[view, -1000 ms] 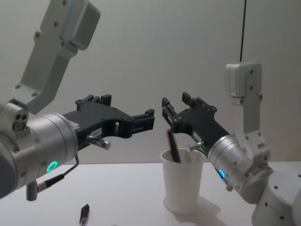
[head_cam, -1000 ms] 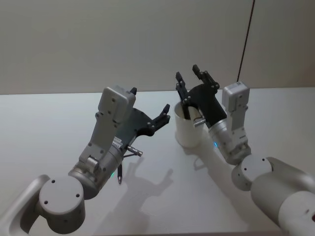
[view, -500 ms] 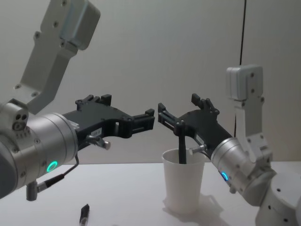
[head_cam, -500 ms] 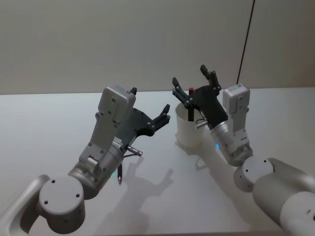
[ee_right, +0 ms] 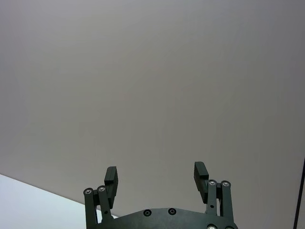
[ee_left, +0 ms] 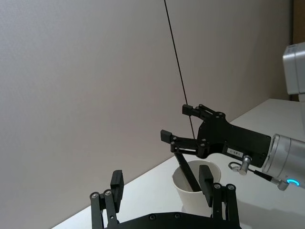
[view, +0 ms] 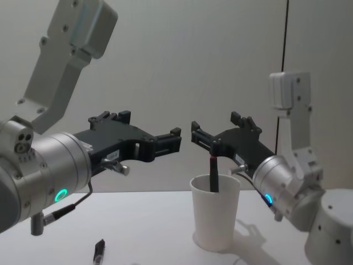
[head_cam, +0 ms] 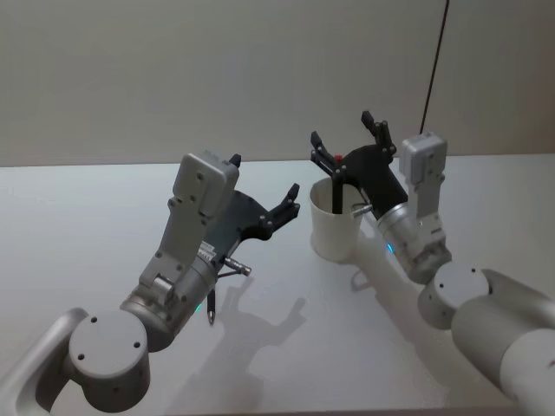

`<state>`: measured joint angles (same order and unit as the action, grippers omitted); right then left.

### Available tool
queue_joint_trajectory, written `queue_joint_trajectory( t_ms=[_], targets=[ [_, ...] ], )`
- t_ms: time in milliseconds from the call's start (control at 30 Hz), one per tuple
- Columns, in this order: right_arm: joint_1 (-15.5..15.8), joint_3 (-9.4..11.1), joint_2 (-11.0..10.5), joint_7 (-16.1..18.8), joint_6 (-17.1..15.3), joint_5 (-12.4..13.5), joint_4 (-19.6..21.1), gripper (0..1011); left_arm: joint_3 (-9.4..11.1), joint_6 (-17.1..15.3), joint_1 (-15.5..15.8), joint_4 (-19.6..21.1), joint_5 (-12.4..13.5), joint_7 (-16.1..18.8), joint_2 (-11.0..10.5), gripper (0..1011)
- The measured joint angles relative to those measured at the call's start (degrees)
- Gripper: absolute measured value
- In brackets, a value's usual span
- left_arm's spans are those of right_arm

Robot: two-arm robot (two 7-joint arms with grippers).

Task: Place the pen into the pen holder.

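Sideways goes the right pincer (head_cam: 341,130), and what a change from a second ago: it was half closed then, and now it sits with its jaws spread wide, nothing held between them. The right wrist view confirms it, both fingers (ee_right: 110,175) parted with only blank wall beyond.

And the pen (head_cam: 339,186) is in! It stands nearly upright inside the pen holder (head_cam: 334,236), red top poking above the rim, where a second ago it leaned at a slant. From the chest view that top sits just beneath one finger of the right pincer (view: 215,124); touching or not, I cannot tell.

Over on the other side, the left pincer (head_cam: 264,178) has not budged. It hangs above the desk (head_cam: 87,225) just beside the holder, jaws wide and empty. A second pen (head_cam: 210,310) lies on the desk beneath that arm.

So by my reading the drop is made and we are into the retreat. What comes next looks simple but wants care: draw the right pincer clear, up and away, without clipping the pen's top or nudging the light paper holder over.
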<state>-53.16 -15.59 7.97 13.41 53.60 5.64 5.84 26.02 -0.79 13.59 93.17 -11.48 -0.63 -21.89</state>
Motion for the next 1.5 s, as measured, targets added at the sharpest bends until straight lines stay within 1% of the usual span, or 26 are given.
queue_joint_trajectory(
  t_ms=[100,167,200,233,300,333,367,400,533,567,600,633,733,767,833,867,900,967,1033,1067,1133,1167,1267,1300,1500],
  targets=[
    [0.25,0.66,-0.43,0.52,-2.1,0.13,1.51,1002,0.0,0.0,0.0,0.0,0.0,0.0,0.0,1004],
    [2.3,1.61,-1.43,1.22,-6.56,0.15,6.54,1001,0.0,0.0,0.0,0.0,0.0,0.0,0.0,1004],
    [2.3,1.61,-1.43,1.22,-6.56,0.15,6.54,1001,0.0,0.0,0.0,0.0,0.0,0.0,0.0,1004],
    [4.19,2.12,-2.15,1.54,-9.69,0.14,10.79,1001,0.0,0.0,0.0,0.0,0.0,0.0,0.0,1004],
    [5.96,2.49,-2.68,1.78,-12.51,0.11,13.96,1001,0.0,0.0,0.0,0.0,0.0,0.0,0.0,1004],
    [6.79,2.78,-3.1,1.89,-13.92,0.07,16.47,1001,0.0,0.0,0.0,0.0,0.0,0.0,0.0,1004],
    [8.71,3.27,-3.8,2.11,-17.0,-0.01,20.63,1001,0.0,0.0,0.0,0.0,0.0,0.0,0.0,1004],
    [10.23,3.66,-4.35,2.26,-19.37,-0.08,23.93,1001,0.0,0.0,0.0,0.0,0.0,0.0,0.0,1004],
    [13.23,4.46,-5.52,2.48,-23.91,-0.33,30.3,1001,0.0,0.0,0.0,0.0,0.0,0.0,0.0,1004],
    [14.49,4.85,-6.03,2.55,-26.0,-0.48,32.97,1001,0.0,0.0,0.0,0.0,0.0,0.0,0.0,1004],
    [15.09,5.01,-6.28,2.59,-26.85,-0.55,34.2,1001,0.0,0.0,0.0,0.0,0.0,0.0,0.0,1004],
    [16.18,5.34,-6.72,2.64,-28.5,-0.7,36.42,1002,0.0,0.0,0.0,0.0,0.0,0.0,0.0,1004],
    [17.94,5.9,-7.52,2.72,-31.02,-0.96,40.01,1001,0.0,0.0,0.0,0.0,0.0,0.0,0.0,1004],
    [18.97,6.23,-7.98,2.76,-32.33,-1.1,42.02,1002,0.0,0.0,0.0,0.0,0.0,0.0,0.0,1004],
    [20.13,6.57,-8.49,2.8,-33.6,-1.26,43.94,1001,0.0,0.0,0.0,0.0,0.0,0.0,0.0,1004],
    [21.1,6.94,-8.94,2.84,-35.07,-1.43,45.98,1001,0.0,0.0,0.0,0.0,0.0,0.0,0.0,1004],
    [21.1,6.94,-8.94,2.84,-35.07,-1.43,45.98,1001,0.0,0.0,0.0,0.0,0.0,0.0,0.0,1004],
    [22.98,7.61,-9.82,2.89,-37.37,-1.71,49.38,1001,0.0,0.0,0.0,0.0,0.0,0.0,0.0,1004],
    [23.93,7.93,-10.25,2.92,-38.25,-1.85,50.95,1001,0.0,0.0,0.0,0.0,0.0,0.0,0.0,1004],
    [24.84,8.26,-10.7,2.97,-39.33,-2.02,52.53,1001,0.0,0.0,0.0,0.0,0.0,0.0,0.0,1004],
    [25.78,8.58,-11.16,3.01,-40.36,-2.16,54.05,1001,0.0,0.0,0.0,0.0,0.0,0.0,0.0,1004],
    [26.61,8.89,-11.55,3.07,-41.38,-2.33,55.35,1001,0.0,0.0,0.0,0.0,0.0,0.0,0.0,1004],
    [27.88,9.37,-12.18,3.18,-42.74,-2.53,57.36,1001,0.0,0.0,0.0,0.0,0.0,0.0,0.0,1004],
    [28.87,9.74,-12.68,3.26,-43.68,-2.69,58.87,1001,0.0,0.0,0.0,0.0,0.0,0.0,0.0,1004],
    [32.28,10.86,-14.21,3.59,-47.01,-3.12,63.63,1001,0.0,0.0,0.0,0.0,0.0,0.0,0.0,1004]
  ],
)
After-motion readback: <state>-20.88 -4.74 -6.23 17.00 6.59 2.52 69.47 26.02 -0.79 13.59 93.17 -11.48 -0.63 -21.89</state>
